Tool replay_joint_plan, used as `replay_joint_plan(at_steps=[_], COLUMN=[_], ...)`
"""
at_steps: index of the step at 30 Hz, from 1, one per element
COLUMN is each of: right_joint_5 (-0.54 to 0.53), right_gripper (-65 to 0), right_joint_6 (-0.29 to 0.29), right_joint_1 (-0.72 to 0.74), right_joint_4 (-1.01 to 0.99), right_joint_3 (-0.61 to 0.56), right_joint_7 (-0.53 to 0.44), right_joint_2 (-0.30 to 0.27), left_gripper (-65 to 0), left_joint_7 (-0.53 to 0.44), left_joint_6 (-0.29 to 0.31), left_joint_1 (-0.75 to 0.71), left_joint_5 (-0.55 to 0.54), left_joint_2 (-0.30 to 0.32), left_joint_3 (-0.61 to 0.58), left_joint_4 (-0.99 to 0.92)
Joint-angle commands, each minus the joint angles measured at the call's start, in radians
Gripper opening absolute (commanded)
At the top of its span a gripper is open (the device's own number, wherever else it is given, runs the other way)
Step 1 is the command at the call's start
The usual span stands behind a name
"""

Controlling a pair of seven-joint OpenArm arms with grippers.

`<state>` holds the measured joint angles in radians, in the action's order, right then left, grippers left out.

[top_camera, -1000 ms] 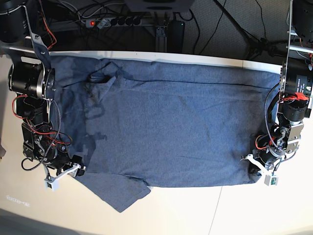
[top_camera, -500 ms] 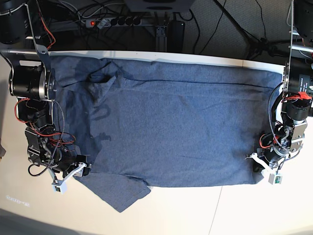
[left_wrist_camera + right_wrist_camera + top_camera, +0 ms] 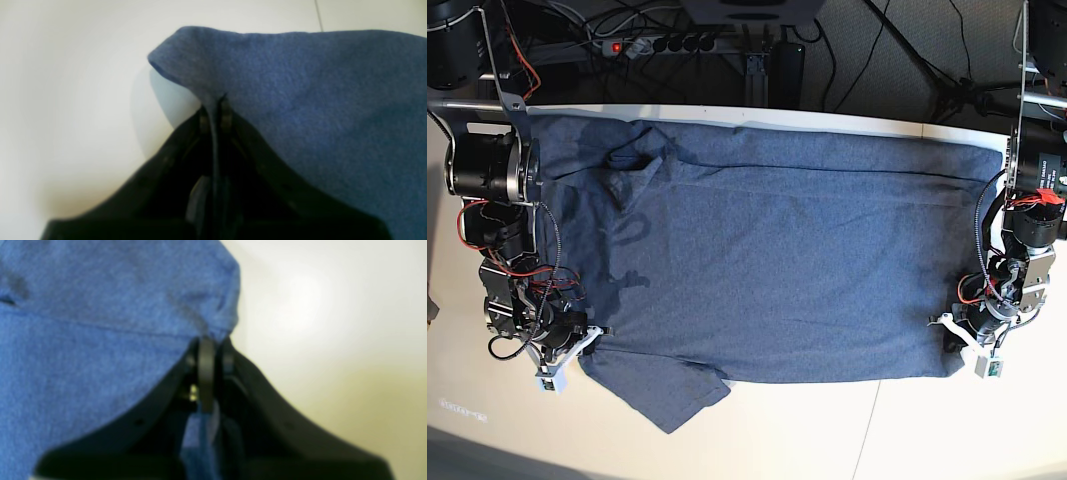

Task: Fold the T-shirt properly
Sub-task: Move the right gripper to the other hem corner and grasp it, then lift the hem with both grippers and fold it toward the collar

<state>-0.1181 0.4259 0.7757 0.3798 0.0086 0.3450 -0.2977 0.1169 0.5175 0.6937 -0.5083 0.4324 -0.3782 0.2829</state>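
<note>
The blue-grey T-shirt [image 3: 777, 260] lies spread flat across the table, plain side up, with a sleeve [image 3: 672, 395] sticking out at the near left. In the base view my left gripper [image 3: 947, 343] sits at the shirt's near right corner. The left wrist view shows the left gripper [image 3: 213, 110] shut on that corner of the T-shirt [image 3: 317, 100], lifting it slightly. My right gripper [image 3: 592, 338] is at the near left edge beside the sleeve. Seen from the right wrist, the right gripper [image 3: 215, 346] is shut, with a bunched edge of T-shirt [image 3: 83, 323] pinched in it.
The white table [image 3: 827, 440] shows as a bare strip along the near side, crossed by a thin seam [image 3: 867, 430]. Behind the far edge lie a power strip [image 3: 662, 44] and cables. Both arm bases flank the shirt's short ends.
My right gripper has closed on the fabric at the shirt's near left edge. The left gripper has kept its hold on the right corner.
</note>
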Motion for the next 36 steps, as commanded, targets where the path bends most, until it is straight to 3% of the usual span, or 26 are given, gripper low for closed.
replay_joint_plan(at_steps=[1, 8, 12, 17, 20, 30, 36], right_joint_5=[0.013, 0.013, -0.007, -0.074, -0.113, -0.149, -0.179], right_gripper=[-65.0, -65.0, -65.0, -65.0, -65.0, -65.0, -65.0], right_joint_6=[0.041, 0.042, 0.046, 0.058, 0.077, 0.076, 0.076], right_joint_1=[0.027, 0.024, 0.024, -0.01, -0.07, -0.29, -0.373], right_joint_4=[0.016, 0.09, 0.125, 0.193, 0.272, 0.566, 0.644], right_joint_3=[0.0, 0.0, 0.0, 0.0, 0.0, 0.0, 0.002], right_joint_7=[0.003, 0.014, 0.043, 0.064, 0.078, 0.081, 0.083], right_joint_2=[-0.023, -0.04, -0.057, -0.102, -0.124, -0.177, -0.208], left_gripper=[-65.0, -65.0, -65.0, -65.0, -65.0, -65.0, -65.0], left_joint_7=[0.025, 0.025, 0.029, 0.075, 0.107, 0.202, 0.253], left_joint_6=[0.01, 0.016, 0.095, 0.109, 0.181, 0.181, 0.181], left_joint_1=[0.028, 0.043, 0.043, 0.042, 0.039, 0.028, 0.008], left_joint_5=[0.012, 0.009, -0.031, -0.095, -0.104, -0.222, -0.303], left_joint_2=[0.014, 0.028, 0.043, 0.077, 0.095, 0.12, 0.148], left_joint_3=[-0.001, -0.001, -0.001, -0.001, -0.001, -0.001, -0.001], left_joint_4=[0.004, 0.004, 0.004, 0.004, 0.004, 0.004, 0.019])
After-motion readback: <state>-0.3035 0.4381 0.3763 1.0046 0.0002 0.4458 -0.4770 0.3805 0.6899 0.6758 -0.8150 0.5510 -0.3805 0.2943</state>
